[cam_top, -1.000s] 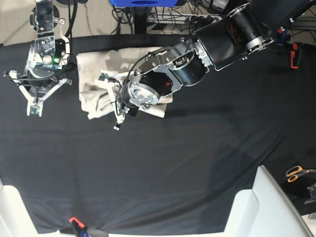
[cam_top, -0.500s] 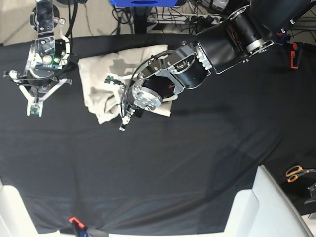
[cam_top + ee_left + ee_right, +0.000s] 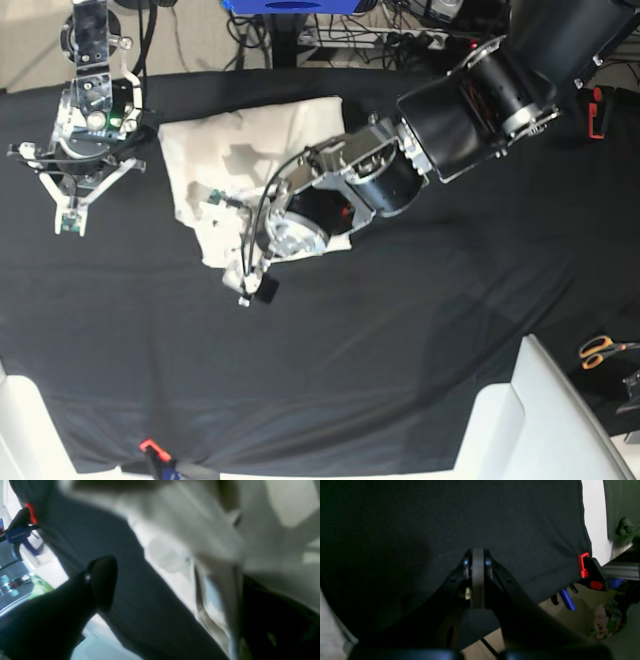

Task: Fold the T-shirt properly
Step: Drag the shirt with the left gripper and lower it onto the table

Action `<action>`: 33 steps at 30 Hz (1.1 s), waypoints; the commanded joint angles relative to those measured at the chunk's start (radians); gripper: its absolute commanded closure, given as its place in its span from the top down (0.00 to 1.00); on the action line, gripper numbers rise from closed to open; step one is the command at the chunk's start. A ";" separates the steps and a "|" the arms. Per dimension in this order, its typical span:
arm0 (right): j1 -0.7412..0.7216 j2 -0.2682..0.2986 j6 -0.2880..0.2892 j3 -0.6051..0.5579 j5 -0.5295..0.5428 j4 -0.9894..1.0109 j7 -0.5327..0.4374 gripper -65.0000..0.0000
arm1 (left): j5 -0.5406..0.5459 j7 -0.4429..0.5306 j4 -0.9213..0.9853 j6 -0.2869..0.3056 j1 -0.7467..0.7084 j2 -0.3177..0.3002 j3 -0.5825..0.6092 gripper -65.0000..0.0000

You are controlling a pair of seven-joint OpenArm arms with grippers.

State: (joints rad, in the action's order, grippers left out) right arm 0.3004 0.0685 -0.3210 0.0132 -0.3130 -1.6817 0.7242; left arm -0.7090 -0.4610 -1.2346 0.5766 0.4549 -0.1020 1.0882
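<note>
Left gripper (image 3: 243,262) springs open at the shirt's (image 3: 255,150) six-o'clock edge, releasing the dragged fold; right gripper (image 3: 68,222) idles closed, empty.

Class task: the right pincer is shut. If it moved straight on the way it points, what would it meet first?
Most likely the black tablecloth: the right pincer points at bare dark cloth, nothing shows between, though depth is hard to judge.

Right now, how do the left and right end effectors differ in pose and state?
The left end effector reaches over the T-shirt, jaws spread; the right end effector is parked away from the shirt over the bare black tablecloth, jaws shut. The left arm stretches across the table; the right stays tucked at its corner. Neither holds anything.
</note>
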 commanded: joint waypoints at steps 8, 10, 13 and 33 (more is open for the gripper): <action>-0.004 0.006 -0.007 -0.002 -0.012 -0.013 -0.021 0.00 | -0.010 -0.006 -0.014 -0.014 0.097 0.017 -0.009 0.81; -0.004 0.006 -0.007 -0.002 -0.012 -0.013 -0.021 0.00 | -0.008 -0.006 -0.014 -0.013 0.091 0.017 -0.009 0.81; -0.002 0.006 -0.007 -0.002 -0.012 -0.013 -0.019 0.00 | -0.008 -0.006 -0.014 -0.010 0.061 0.017 -0.007 0.80; -0.002 0.004 -0.007 -0.003 -0.012 -0.013 -0.016 0.00 | 0.438 -0.273 -0.095 0.122 0.054 0.017 -0.165 0.80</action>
State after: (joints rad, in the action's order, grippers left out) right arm 0.3027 0.0658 -0.3210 0.0082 -0.3130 -1.6806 0.7250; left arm -0.2703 -0.7395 -1.3170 0.7055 0.4862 -0.0956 0.9276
